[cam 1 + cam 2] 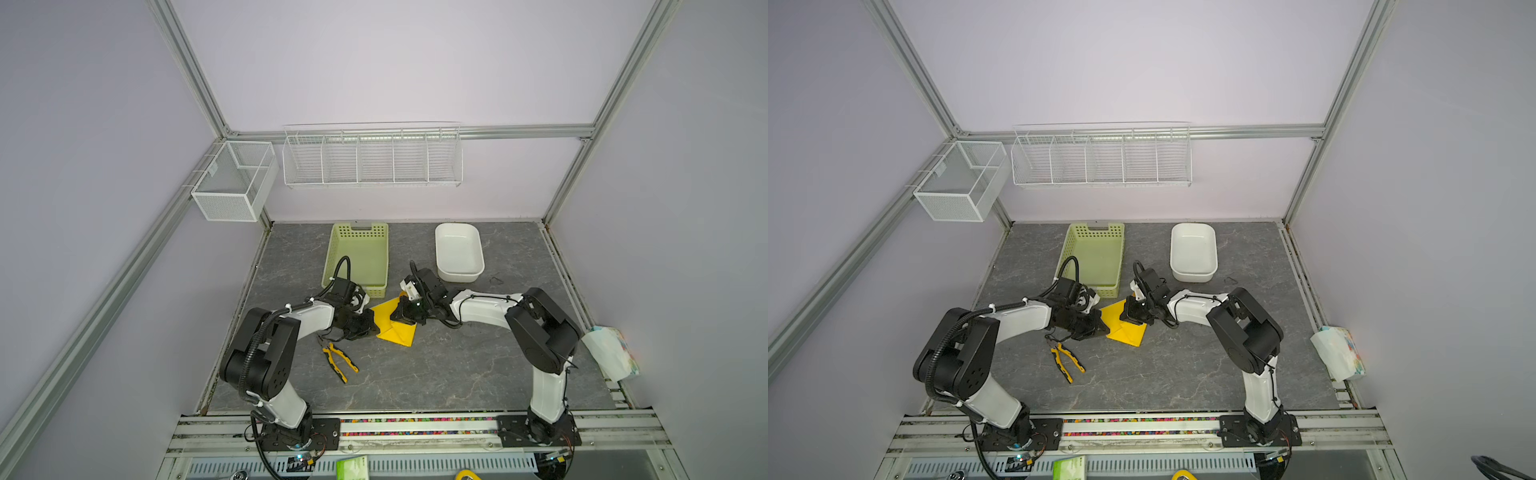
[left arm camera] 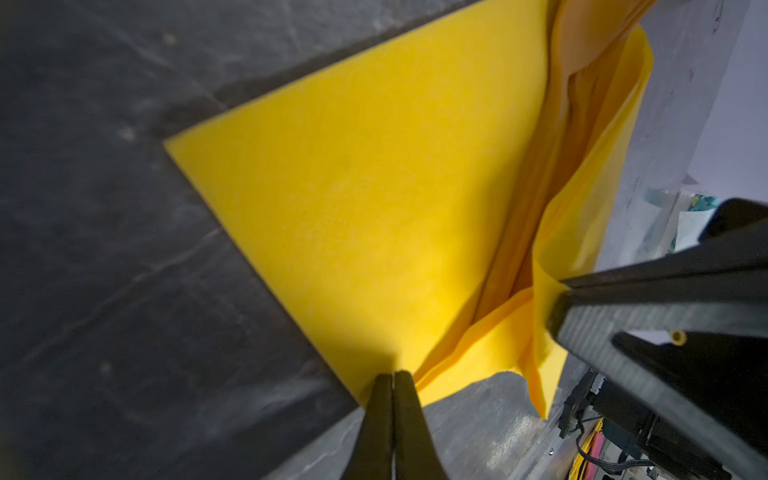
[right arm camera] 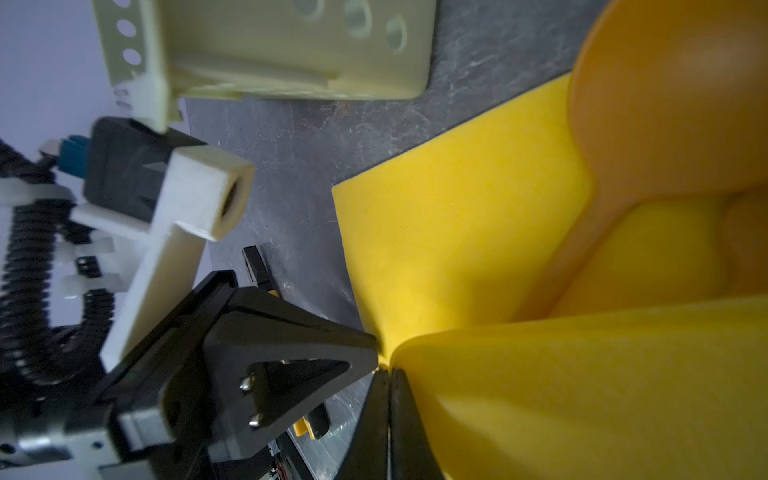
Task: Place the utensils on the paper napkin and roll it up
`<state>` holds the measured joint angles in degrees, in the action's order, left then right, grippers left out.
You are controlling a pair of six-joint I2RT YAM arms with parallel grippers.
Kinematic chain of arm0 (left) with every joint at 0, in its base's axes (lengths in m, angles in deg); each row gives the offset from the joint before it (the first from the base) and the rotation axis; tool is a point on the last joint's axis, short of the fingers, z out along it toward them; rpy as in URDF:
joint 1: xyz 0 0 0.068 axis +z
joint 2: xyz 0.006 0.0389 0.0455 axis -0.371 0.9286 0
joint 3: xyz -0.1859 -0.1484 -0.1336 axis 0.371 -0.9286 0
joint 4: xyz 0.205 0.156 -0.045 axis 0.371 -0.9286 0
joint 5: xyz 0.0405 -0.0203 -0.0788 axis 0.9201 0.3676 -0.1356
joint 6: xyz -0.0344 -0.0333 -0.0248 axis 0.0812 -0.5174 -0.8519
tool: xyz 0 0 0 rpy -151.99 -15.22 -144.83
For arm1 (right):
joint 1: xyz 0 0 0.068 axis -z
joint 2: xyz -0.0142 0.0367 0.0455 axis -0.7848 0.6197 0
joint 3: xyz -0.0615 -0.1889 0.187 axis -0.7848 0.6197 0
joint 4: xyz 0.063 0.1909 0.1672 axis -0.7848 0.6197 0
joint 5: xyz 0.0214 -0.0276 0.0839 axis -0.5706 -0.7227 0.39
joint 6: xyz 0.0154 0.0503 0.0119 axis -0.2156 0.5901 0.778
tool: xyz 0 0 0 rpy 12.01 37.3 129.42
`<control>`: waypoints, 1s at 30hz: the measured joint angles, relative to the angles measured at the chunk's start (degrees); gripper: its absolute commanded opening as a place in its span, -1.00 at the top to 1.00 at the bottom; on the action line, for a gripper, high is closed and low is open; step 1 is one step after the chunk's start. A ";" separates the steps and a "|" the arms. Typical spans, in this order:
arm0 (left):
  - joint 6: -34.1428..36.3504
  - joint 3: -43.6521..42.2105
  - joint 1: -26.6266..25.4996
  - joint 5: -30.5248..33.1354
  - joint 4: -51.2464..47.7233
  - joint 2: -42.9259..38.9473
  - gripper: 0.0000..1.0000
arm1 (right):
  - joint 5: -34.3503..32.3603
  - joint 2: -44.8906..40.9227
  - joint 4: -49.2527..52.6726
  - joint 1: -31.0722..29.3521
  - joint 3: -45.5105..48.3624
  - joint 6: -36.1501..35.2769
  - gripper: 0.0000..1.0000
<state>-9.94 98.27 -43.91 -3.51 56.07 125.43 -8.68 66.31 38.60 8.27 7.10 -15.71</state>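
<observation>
view: both top views
napkin (image 1: 395, 328): yellow sheet, partly folded over itself, middle of the table
left gripper (image 1: 376, 327): at the napkin's 9 o'clock edge, jaws pressed together on the paper
right gripper (image 1: 400, 319): over the napkin towards 12 o'clock, jaws pinched on a raised fold
spoon (image 1: 402, 294): orange tip showing at the napkin's 12 o'clock corner; second utensil not made out
basket (image 1: 361, 266): pale green, perforated, 11 o'clock of the napkin, just beside it
tub (image 1: 459, 253): white, 1 o'clock of the napkin
pliers (image 1: 340, 360): yellow-and-black handles, 7 o'clock of the napkin
tissue pack (image 1: 611, 353): patterned wrapper, 3 o'clock, past the table edge; print too small to read
green packet (image 1: 352, 468): 6 o'clock, below the front rail; lettering unreadable
table (image 1: 436, 374): dark grey, marble-veined
walls (image 1: 395, 62): plain lilac
frame (image 1: 528, 129): aluminium bars
wire rack (image 1: 372, 162): white, on the 12 o'clock wall
mesh box (image 1: 232, 187): white, on the 10 o'clock wall

view: left wrist
left gripper (image 2: 394, 376): tips closed on the napkin's (image 2: 353, 216) edge
right gripper (image 2: 559, 299): clamped on the lifted fold
spoon (image 2: 582, 37): pale orange, tucked under that fold

view: right wrist
right gripper (image 3: 390, 374): tips together, gripping the napkin (image 3: 457, 249) where it curls up
left gripper (image 3: 372, 351): tip touching the same corner
spoon (image 3: 665, 104): orange bowl resting on the napkin
basket (image 3: 291, 54): beyond the napkin, apart from it
</observation>
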 measured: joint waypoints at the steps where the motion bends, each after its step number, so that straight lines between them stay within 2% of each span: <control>1: -0.02 0.00 -0.09 -0.24 0.39 0.20 0.89 | 0.02 0.22 -0.42 -0.04 0.00 0.07 0.86; 17: -1.42 -1.11 -3.32 -2.36 5.49 1.36 0.92 | 0.81 2.23 -4.79 -0.22 0.98 1.09 0.86; 30: -2.40 -3.58 -4.07 -1.68 5.11 -1.40 0.92 | -1.29 0.76 -0.83 -0.33 3.61 -1.09 0.85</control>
<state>-12.35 94.69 -47.97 -5.20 61.19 124.03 -9.96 67.08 37.77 7.94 10.71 -16.80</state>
